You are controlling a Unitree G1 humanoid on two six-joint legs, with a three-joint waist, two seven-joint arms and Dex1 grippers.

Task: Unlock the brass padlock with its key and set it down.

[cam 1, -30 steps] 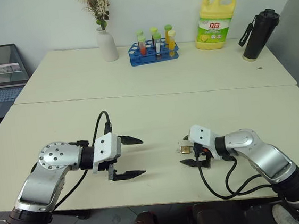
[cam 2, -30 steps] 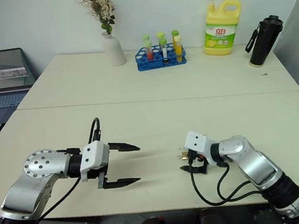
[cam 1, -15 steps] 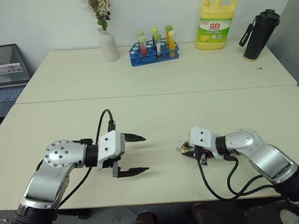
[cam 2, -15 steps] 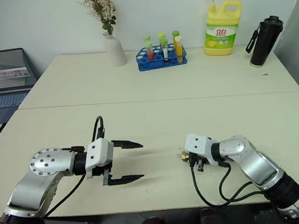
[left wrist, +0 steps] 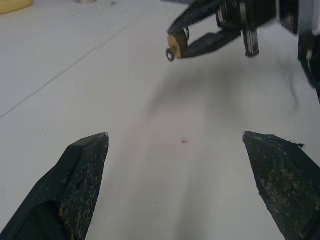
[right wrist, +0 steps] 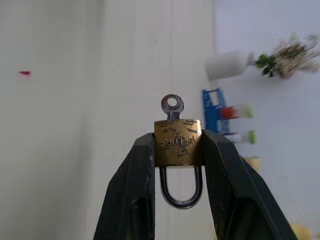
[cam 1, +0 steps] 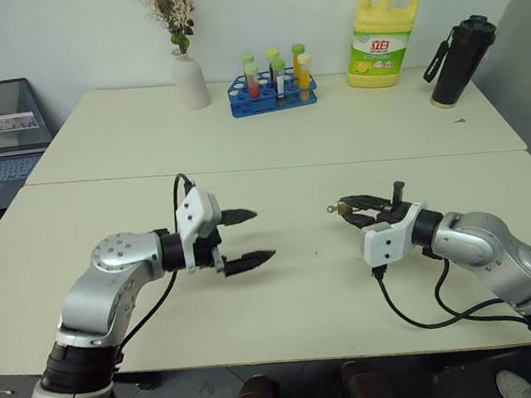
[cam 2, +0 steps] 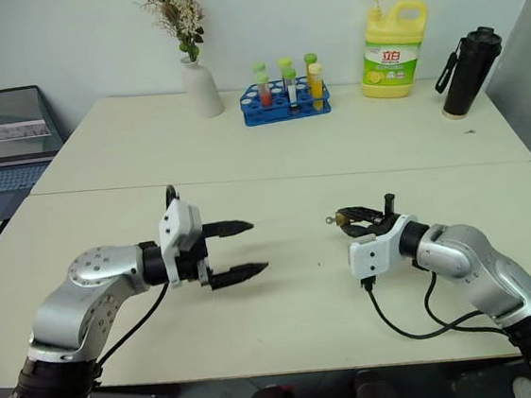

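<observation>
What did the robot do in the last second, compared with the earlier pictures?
The right gripper closed on the brass padlock at the table and lifted it clear, key sticking out toward the left gripper. The left gripper, open, edged toward it. The test-tube rack, vase and bottles stayed put.

Brass padlock (right wrist: pixel 177 142) between the right gripper (cam 1: pixel 352 209) fingers above the table (cam 1: pixel 292 177), left gripper (cam 1: pixel 253 235) opposite
</observation>
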